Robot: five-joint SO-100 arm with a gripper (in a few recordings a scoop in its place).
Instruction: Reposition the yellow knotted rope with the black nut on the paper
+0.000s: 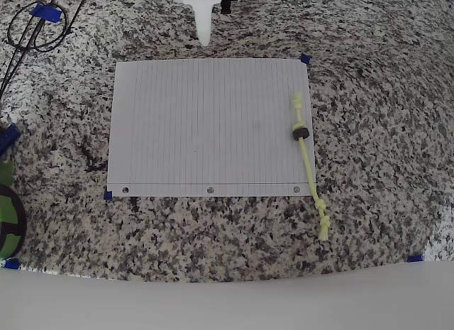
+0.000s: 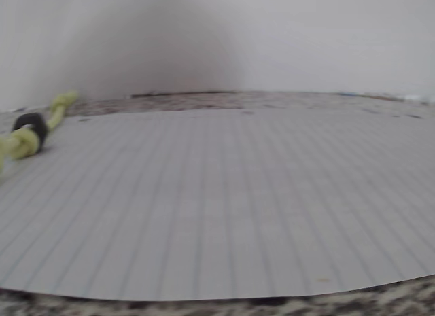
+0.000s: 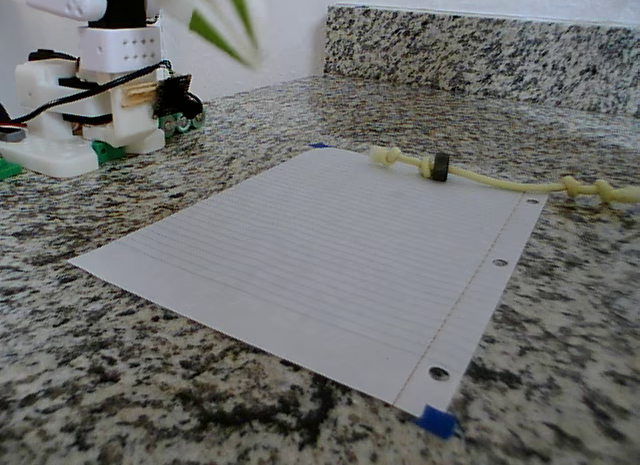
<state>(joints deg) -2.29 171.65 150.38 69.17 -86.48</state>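
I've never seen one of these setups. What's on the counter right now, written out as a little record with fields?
Surface: speckled granite counter
Sheet: white lined paper, three punched holes, corners marked by blue tape
Cord: thin yellow knotted rope along the paper's right edge in the overhead view, one end off the sheet
Bead: small black nut threaded on the rope
Robot gripper: raised, blurred, away from the rope

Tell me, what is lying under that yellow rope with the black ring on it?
Under the yellow rope, its upper stretch and the black ring rest on the white lined paper. Its lower knotted end lies past the paper's edge on the speckled granite counter. Whatever the paper itself covers stays hidden.
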